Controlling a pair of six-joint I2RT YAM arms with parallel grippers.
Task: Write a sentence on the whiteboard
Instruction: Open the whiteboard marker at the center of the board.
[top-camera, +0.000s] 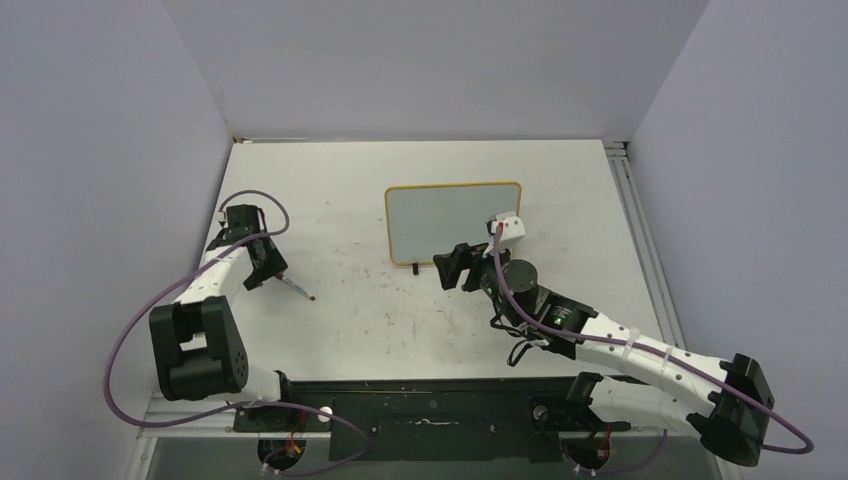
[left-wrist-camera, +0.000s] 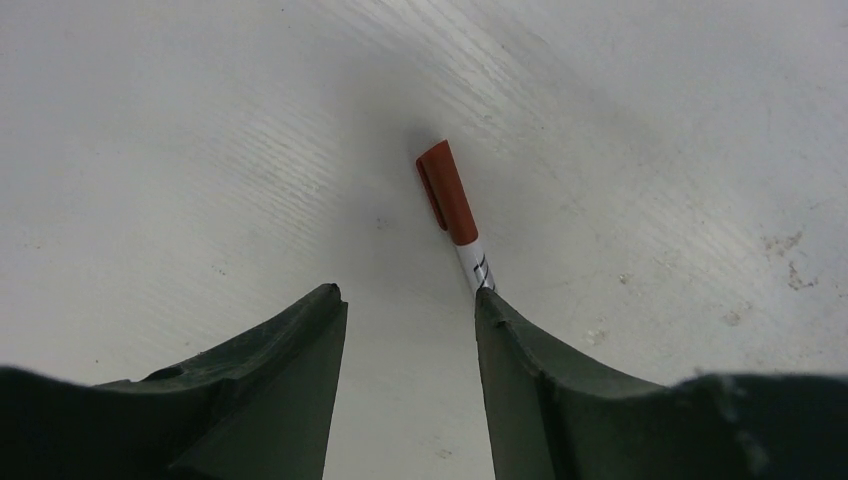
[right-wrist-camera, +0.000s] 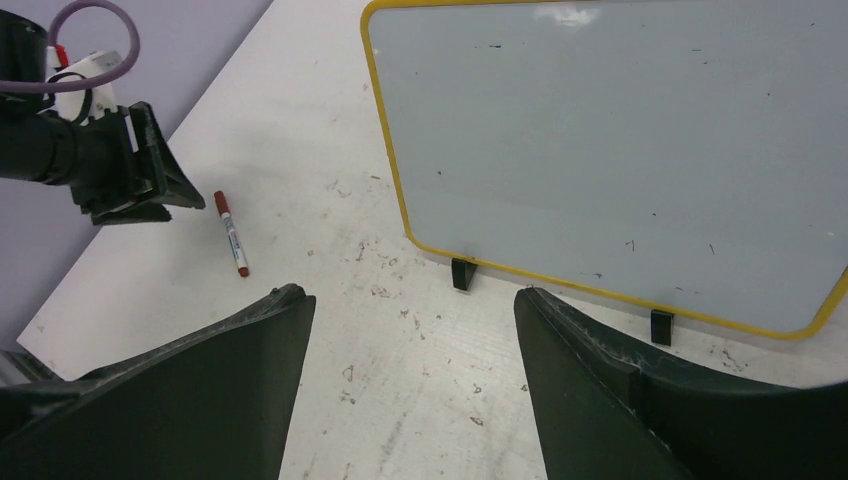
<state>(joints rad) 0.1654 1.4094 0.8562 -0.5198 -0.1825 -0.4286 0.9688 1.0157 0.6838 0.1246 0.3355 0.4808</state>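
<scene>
Pinching now could flick the marker (left-wrist-camera: 448, 192) aside: it lies off-centre, against one side of the half-wide left claw (left-wrist-camera: 408, 295). Right claw (right-wrist-camera: 410, 292) hangs wide, empty, near the whiteboard (right-wrist-camera: 620, 150).

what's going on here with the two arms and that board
The left gripper is down over a red-capped marker lying on the table. Its jaws are open, with the marker's barrel beside one finger, and the marker is not lifted. The right gripper hangs open and empty in front of the whiteboard, which stands on its feet. The board is blank; nothing is written on it yet.
</scene>
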